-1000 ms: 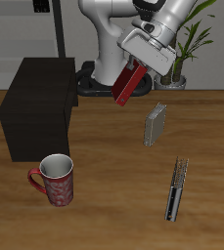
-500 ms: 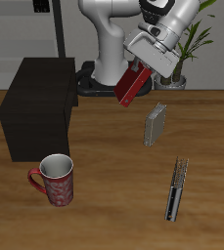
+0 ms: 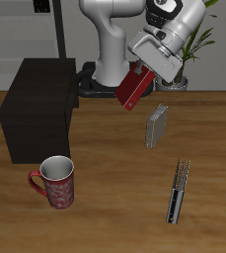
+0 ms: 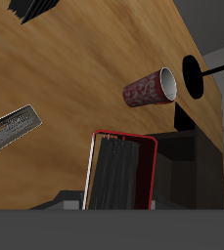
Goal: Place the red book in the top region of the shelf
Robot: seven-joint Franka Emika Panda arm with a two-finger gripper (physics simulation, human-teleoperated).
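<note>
Aloft, tool (image 3: 141, 71) clamps tilted red book (image 3: 133, 88).

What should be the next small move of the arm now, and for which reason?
Probably keep swinging the red book toward the front and slightly right, turning it and lowering it a little. The gripper holds the book in the air, tilted, beside the robot's base and not above the shelf's flat top. Nothing appears to stand in that path; the mug sits lower, nearer the front edge.

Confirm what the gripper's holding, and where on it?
The red book, gripped at its upper end by the gripper, hanging tilted in the air above the table.
</note>
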